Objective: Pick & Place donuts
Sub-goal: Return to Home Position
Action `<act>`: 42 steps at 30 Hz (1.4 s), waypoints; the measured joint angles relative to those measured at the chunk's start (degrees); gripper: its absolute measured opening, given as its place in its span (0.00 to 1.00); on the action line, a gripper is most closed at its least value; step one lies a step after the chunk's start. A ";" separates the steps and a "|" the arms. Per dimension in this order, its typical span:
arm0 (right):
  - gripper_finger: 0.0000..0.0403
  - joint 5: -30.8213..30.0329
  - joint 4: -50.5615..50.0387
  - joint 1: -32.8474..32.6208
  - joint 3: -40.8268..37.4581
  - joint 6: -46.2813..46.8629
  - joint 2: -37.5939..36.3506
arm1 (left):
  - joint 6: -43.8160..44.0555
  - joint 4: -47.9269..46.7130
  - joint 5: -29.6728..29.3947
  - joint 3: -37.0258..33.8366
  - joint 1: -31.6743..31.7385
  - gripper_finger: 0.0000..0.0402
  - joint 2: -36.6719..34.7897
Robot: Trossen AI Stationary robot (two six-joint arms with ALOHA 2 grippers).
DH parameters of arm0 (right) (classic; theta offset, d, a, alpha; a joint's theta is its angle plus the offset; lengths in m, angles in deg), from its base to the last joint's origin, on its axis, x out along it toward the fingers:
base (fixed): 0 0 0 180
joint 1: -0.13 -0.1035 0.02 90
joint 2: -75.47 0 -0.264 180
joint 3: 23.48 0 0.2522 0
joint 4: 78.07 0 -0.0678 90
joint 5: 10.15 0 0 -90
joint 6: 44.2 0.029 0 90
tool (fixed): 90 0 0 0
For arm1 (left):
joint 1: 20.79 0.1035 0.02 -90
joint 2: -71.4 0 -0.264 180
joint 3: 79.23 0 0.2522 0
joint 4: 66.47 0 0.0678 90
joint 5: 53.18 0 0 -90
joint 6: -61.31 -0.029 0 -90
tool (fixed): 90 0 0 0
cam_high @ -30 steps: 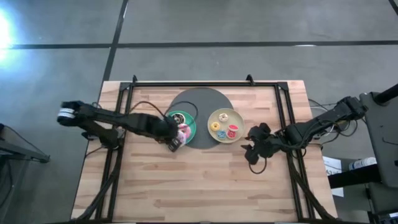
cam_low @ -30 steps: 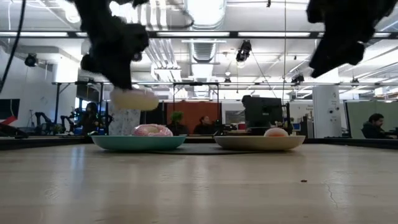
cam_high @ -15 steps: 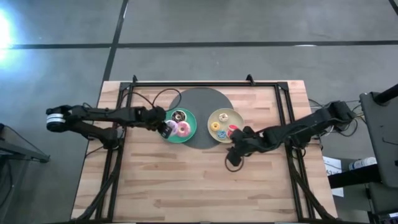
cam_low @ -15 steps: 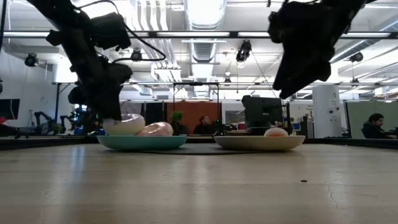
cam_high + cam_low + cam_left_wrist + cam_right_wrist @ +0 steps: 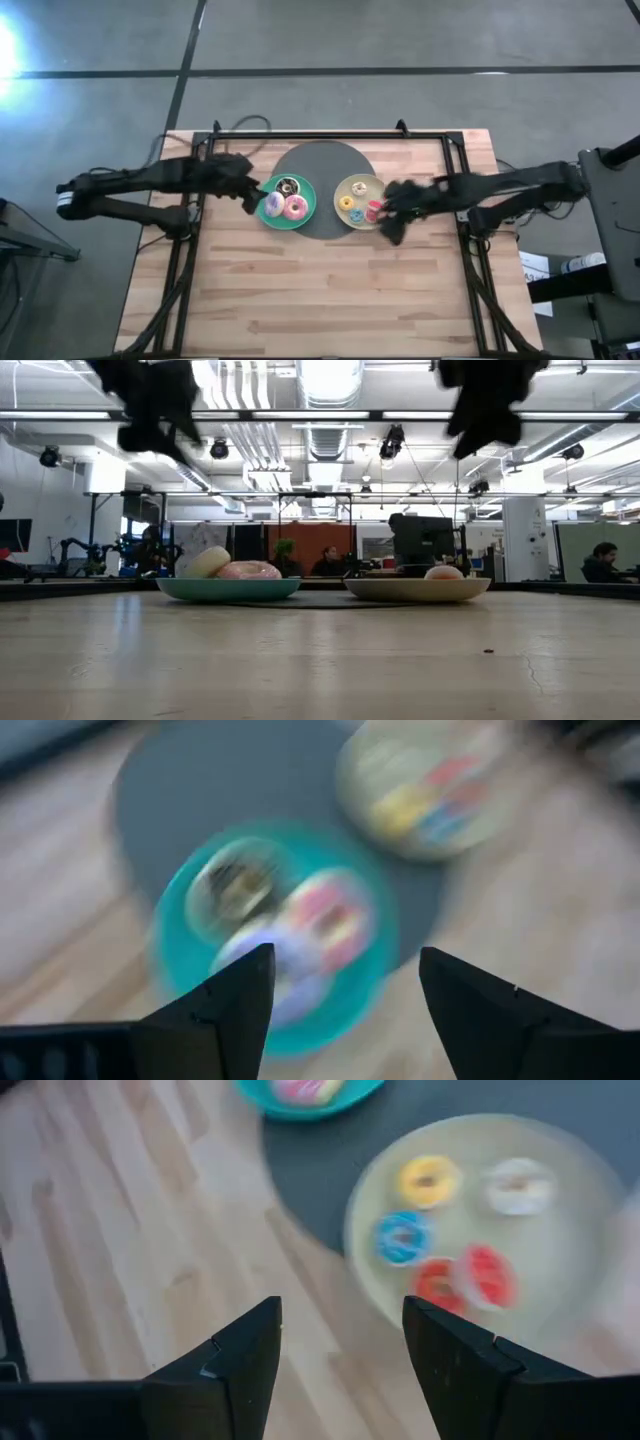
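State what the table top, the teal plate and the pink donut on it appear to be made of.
Table top: wood, matte; pale joined strips with grain show.
Teal plate: likely plastic, smooth; uniform colour and thin rim, though glazed ceramic is possible.
Pink donut: probably moulded plastic or rubber; rounded, mottled pink surface; which one cannot be told.

Colours were: teal plate [image 5: 310, 192], beige plate [image 5: 470, 1140]; dark chocolate donut [image 5: 288, 186], pink donut [image 5: 296, 207], lilac sprinkled donut [image 5: 273, 205], yellow donut [image 5: 427, 1181], blue donut [image 5: 402, 1238], red donut [image 5: 490, 1276].
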 joint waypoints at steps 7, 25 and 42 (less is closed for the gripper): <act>0.50 -19.71 -4.76 -4.24 -6.46 2.26 -21.04 | 7.57 13.77 -19.18 -12.27 -14.25 0.56 -15.32; 0.50 -15.32 28.42 -4.04 -33.56 -11.90 -52.66 | 0.70 55.86 0.53 -41.07 -10.25 0.55 -31.26; 0.50 -14.08 44.21 -3.85 -55.56 -19.58 -66.65 | -9.30 47.98 5.74 -45.35 -5.29 0.55 -38.38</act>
